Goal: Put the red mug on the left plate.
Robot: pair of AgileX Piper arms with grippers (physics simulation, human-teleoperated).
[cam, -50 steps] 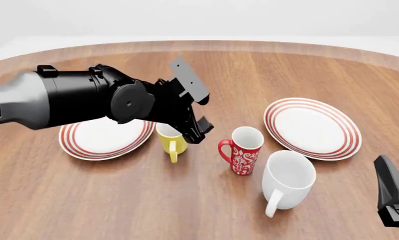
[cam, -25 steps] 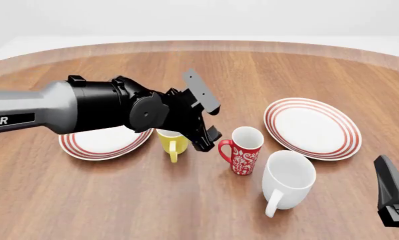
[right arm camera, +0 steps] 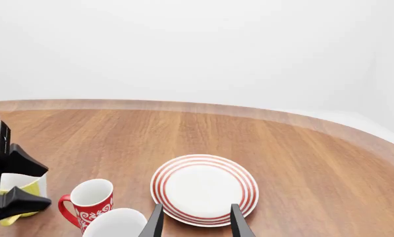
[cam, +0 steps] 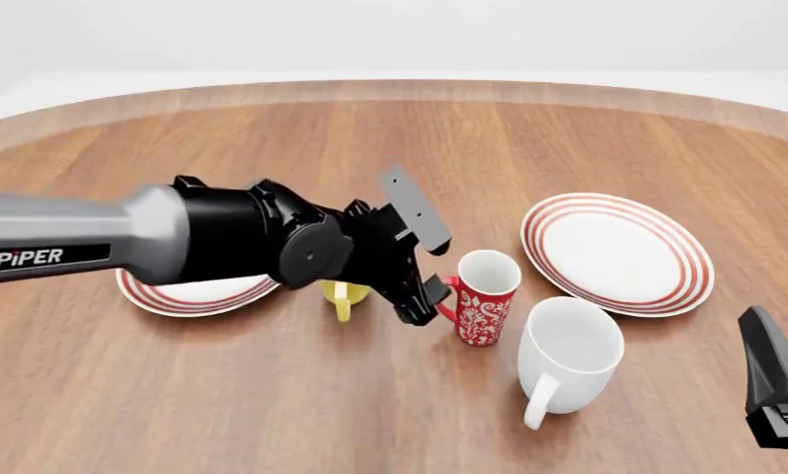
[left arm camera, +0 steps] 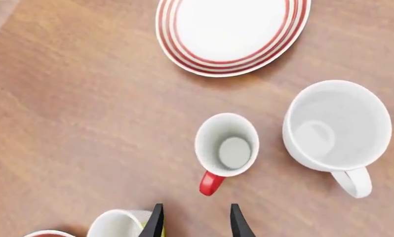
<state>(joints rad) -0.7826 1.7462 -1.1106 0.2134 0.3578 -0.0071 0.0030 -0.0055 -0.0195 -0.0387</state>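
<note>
Hovering beside red mug [cam: 485, 296] handle, left pincer [cam: 433, 268] apart; right pincer [right arm camera: 194, 221] apart, near counter [cam: 236, 395] edge.

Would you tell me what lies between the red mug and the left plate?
In the front view, the yellow mug stands between the red mug and the left plate, with the left gripper and its arm above that stretch, hiding much of both.

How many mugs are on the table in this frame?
3. The red mug stands mid-table, the white mug is nearer the camera to its right, and the yellow mug is to its left, mostly hidden behind the left hand.
</note>
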